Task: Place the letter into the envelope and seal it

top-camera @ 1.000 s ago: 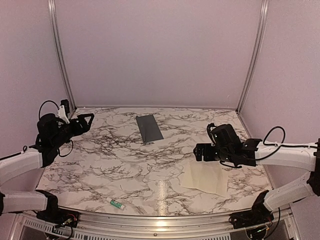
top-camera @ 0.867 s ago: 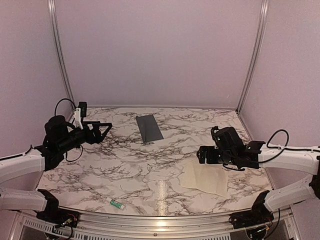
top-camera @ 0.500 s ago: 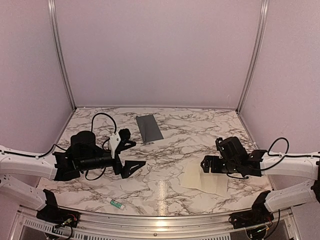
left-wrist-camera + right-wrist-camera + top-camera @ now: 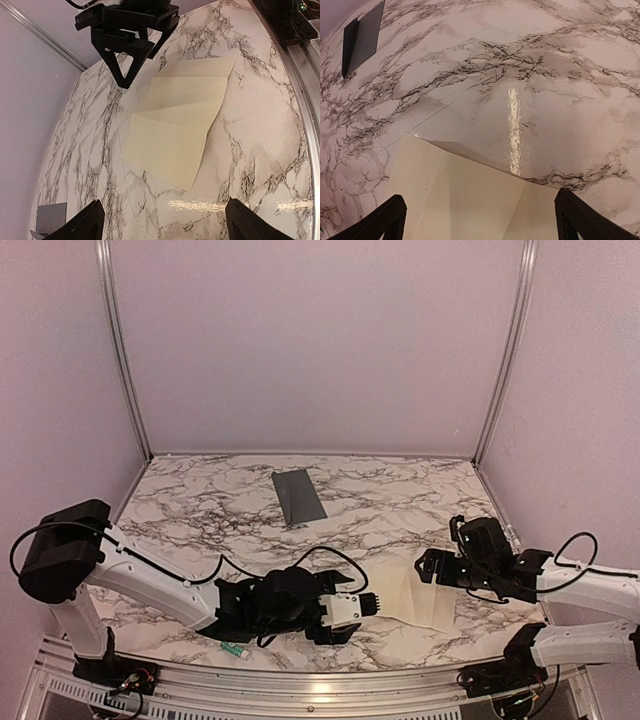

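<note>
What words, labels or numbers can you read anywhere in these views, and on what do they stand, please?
No text can be read in any view.
The tube: green marking, too small to read.
The envelope: no writing visible.
The letter: blank face, fold creases only.

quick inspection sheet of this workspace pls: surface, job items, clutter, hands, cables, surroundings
surface: glossy marble-pattern table, one glare streak
job's things: letter flat, creased, near right; envelope flat, far centre, apart from it
clutter: small white-and-green tube at the near edge
hands: left hand open, facing the letter; right hand open over its far side; both hold nothing
cables: black cables looping at both arms
surroundings: plain lilac walls, metal posts
</note>
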